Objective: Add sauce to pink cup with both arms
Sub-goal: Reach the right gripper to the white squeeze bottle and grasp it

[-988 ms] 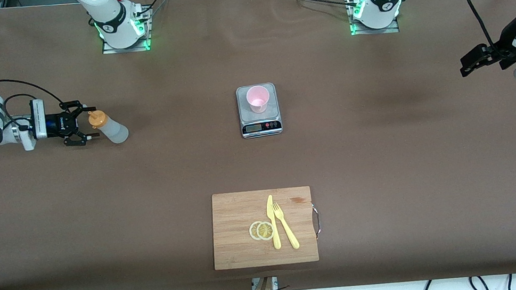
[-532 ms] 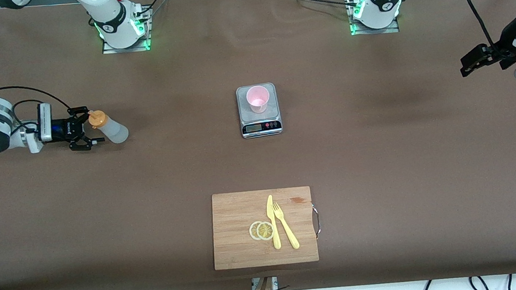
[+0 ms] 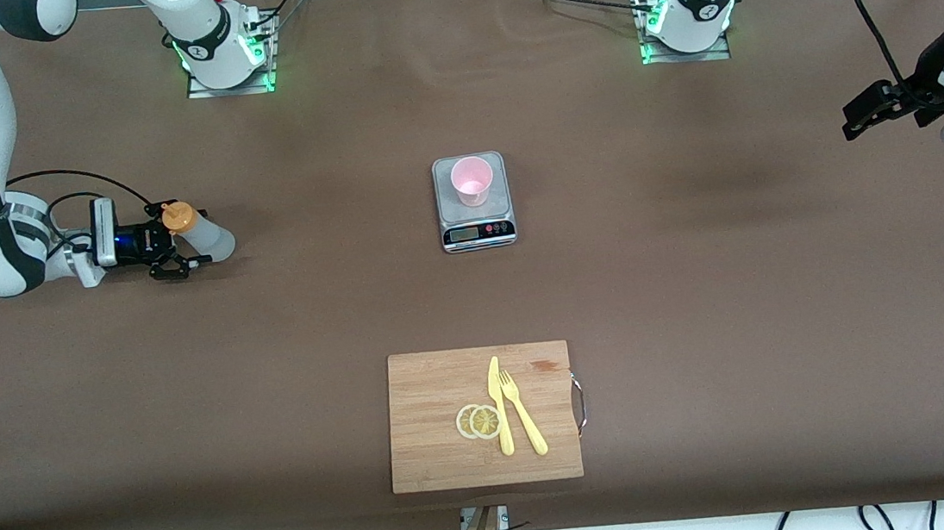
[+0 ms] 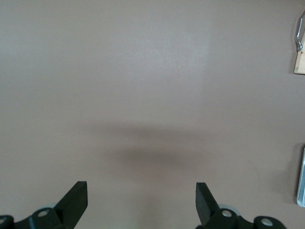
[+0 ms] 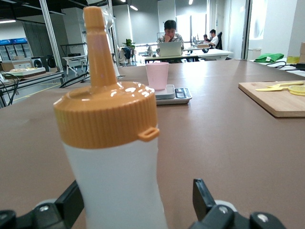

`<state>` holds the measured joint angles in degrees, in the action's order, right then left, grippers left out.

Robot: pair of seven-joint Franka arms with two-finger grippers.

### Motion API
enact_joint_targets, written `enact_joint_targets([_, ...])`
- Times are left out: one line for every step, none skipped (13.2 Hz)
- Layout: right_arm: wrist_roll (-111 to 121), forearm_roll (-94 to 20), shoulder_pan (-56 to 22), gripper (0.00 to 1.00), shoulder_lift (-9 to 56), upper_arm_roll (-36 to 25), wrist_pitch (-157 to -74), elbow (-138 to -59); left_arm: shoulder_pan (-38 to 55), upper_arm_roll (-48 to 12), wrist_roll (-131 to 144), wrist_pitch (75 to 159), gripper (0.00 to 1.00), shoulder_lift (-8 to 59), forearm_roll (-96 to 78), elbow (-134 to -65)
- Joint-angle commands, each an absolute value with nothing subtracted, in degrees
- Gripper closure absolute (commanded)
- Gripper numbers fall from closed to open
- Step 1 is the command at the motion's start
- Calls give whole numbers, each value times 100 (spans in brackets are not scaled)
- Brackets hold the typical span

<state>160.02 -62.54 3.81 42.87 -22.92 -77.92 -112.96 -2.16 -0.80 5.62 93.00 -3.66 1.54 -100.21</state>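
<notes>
1. The small translucent whitish squeeze bottle with an orange nozzle cap [image 3: 199, 233] stands upright on the brown worktop [image 3: 698, 278] toward the right arm's end; in the right wrist view the same bottle [image 5: 114, 157] fills the foreground
2. The right arm's black two-finger claw [image 3: 175, 239] sits level with the bottle, its fingers spread wide on either side of the body below the cap; a visible gap remains between at least one finger [image 5: 202, 198] and the bottle, so nothing is pinched
3. The small pale pink plastic tumbler [image 3: 472, 181] stands upright on the plate of a silver kitchen scale with a dark display strip [image 3: 477, 231], around the middle of the worktop and well apart from the bottle; the right wrist view shows the tumbler [image 5: 157, 75] on the scale [image 5: 176, 95] past the nozzle
4. The left arm's black claw [image 3: 864, 113] waits above bare worktop at the left arm's end, its fingers [image 4: 76, 200] spread wide with nothing between them
5. A rectangular wooden cutting board with a metal handle [image 3: 423, 391] lies nearer to the front camera than the scale, carrying a yellow plastic knife [image 3: 500, 409], a yellow plastic fork [image 3: 523, 422] just beside it, and two overlapping lemon slices [image 3: 478, 421] touching the knife
</notes>
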Motion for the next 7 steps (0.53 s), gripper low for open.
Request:
enact_joint_targets([17218, -6337, 404, 21, 4465, -2303, -7550, -11259, -272, -141, 492, 9211, 0, -439, 290, -10028])
enact_joint_targets([17218, -6337, 404, 41, 4465, -2303, -7515, -11259, -272, -141, 492, 9211, 0, -439, 290, -10028])
enact_joint_targets([17218, -6328, 404, 57, 4465, -2303, -7506, -11259, -281, -141, 492, 9211, 0, -439, 290, -10028])
enact_joint_targets([17218, -6328, 396, 63, 4465, -2303, -7480, -11259, -273, -141, 492, 9211, 0, -439, 290, -10028])
enact_joint_targets([17218, -6337, 396, 70, 4474, -2303, -7471, -11259, -272, -141, 492, 9211, 0, -439, 290, -10028])
enact_joint_targets([17157, -6328, 396, 75, 4500, -2303, -7462, -11259, -272, -141, 492, 9211, 0, -439, 290, -10028])
enact_joint_targets([17113, -6328, 387, 77, 4500, -2303, -7384, -11259, -272, -141, 492, 9211, 0, -439, 290, -10028])
